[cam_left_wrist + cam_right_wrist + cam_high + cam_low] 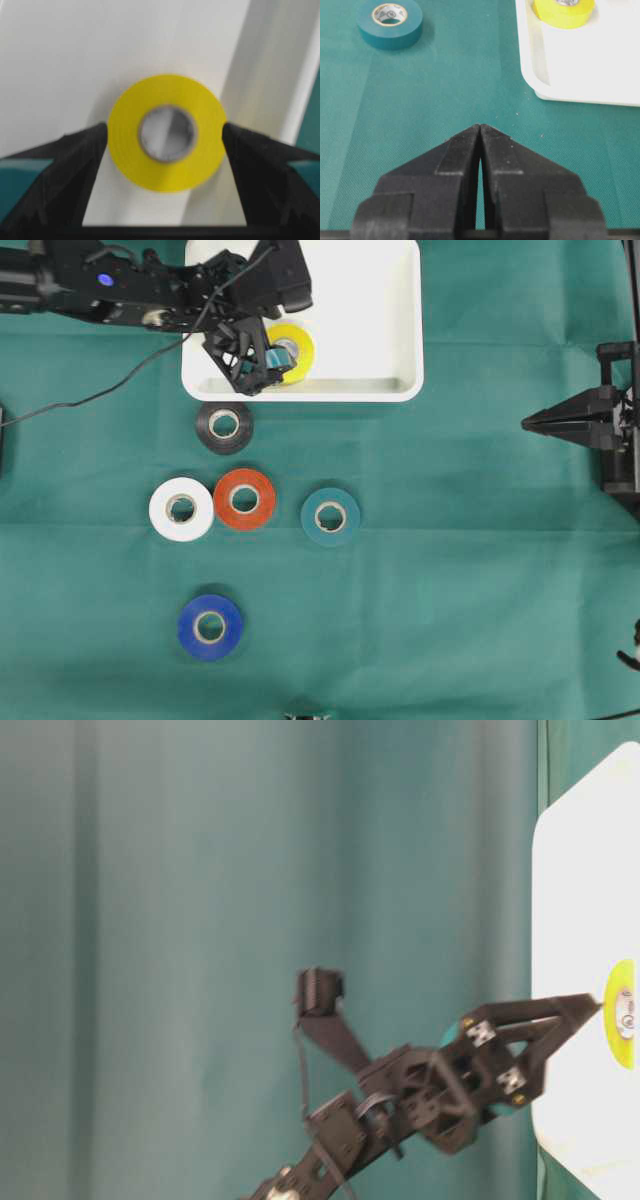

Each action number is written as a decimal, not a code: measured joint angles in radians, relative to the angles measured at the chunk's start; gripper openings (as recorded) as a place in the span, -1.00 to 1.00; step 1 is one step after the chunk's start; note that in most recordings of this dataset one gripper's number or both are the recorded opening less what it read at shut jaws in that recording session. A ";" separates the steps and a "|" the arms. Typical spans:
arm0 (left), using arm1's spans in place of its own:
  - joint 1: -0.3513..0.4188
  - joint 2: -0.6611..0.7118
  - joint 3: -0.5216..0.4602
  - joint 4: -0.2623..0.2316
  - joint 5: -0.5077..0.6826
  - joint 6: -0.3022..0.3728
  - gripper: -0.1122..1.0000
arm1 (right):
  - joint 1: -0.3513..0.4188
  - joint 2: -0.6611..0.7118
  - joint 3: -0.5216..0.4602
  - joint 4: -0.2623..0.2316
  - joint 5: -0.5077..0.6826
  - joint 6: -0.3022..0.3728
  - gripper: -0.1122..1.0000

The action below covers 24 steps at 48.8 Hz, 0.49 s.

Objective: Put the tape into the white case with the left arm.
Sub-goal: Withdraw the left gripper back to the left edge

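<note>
The green cloth point(480, 570) covered the table. The white case point(380, 320) sat at the top, w/ the yellow tape point(296, 348) lying flat inside, near the middle of its front edge. The left gripper point(268, 368) stood over the tape, jaws spread, one each side, not pressing. The right gripper point(528, 423) rested far right, jaws closed, empty. Five other rolls point(244, 499) lay on the cloth.

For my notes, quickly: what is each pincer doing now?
Left pincer: open, fingers beside the yellow tape, not gripping.
Right pincer: closed, holding nothing.
</note>
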 measured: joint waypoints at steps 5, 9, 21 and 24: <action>-0.008 -0.057 0.038 0.000 0.000 -0.002 0.83 | 0.000 0.000 0.000 -0.002 0.000 0.000 -0.97; -0.020 -0.118 0.094 0.000 -0.002 -0.003 0.83 | 0.000 0.000 0.000 -0.002 0.000 0.000 -0.97; -0.058 -0.256 0.229 0.000 -0.011 -0.003 0.83 | 0.000 0.000 0.000 -0.002 0.002 0.000 -0.97; -0.067 -0.285 0.258 0.000 -0.012 -0.003 0.83 | 0.000 0.000 0.000 -0.002 0.000 0.000 -0.97</action>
